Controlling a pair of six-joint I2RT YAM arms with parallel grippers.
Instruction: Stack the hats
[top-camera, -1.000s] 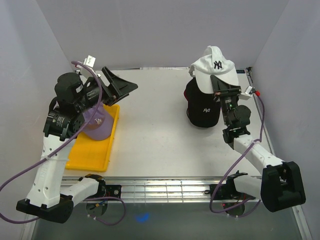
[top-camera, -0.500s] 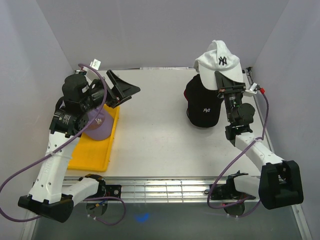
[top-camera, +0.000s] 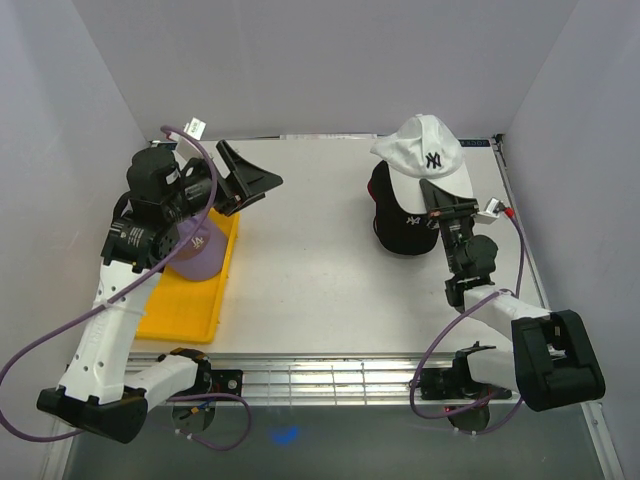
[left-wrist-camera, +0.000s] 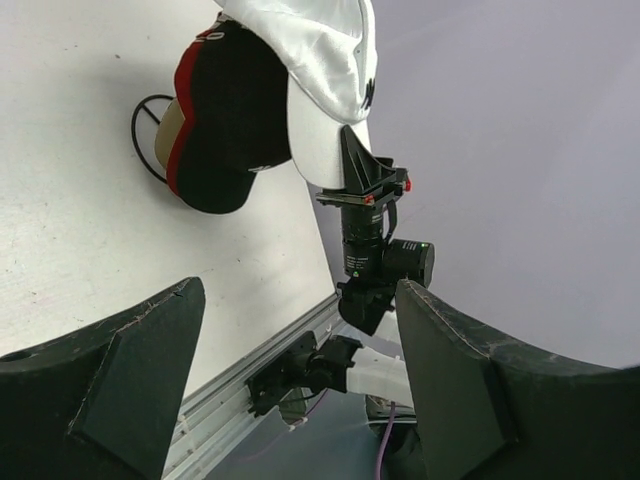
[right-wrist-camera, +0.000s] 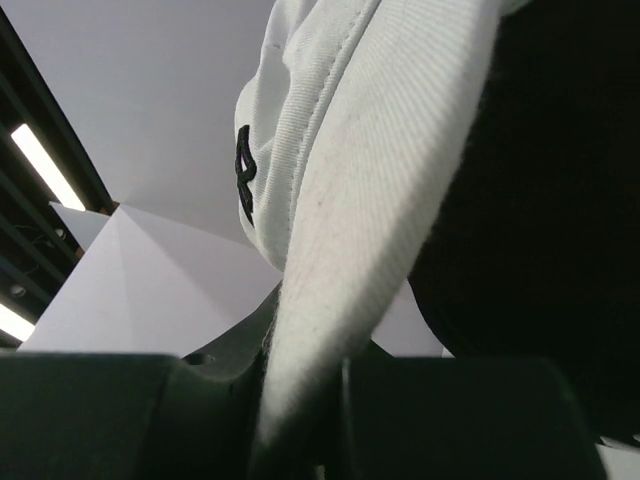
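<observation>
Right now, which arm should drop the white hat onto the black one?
Right. The right jaws pinch the white cap by its brim, over the black cap. The left jaws hang open, far off by the yellow tray.

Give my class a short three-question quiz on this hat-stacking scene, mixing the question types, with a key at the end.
1. True or false: the left end effector is open and holds nothing.
2. Fill the gap: the lavender cap lies in the ___ tray.
3. Multiple choice: the right end effector grips the brim of a cap. What colour is that cap? A lavender; B white; C red.

Key
1. True.
2. Yellow.
3. B, the white cap.
</observation>
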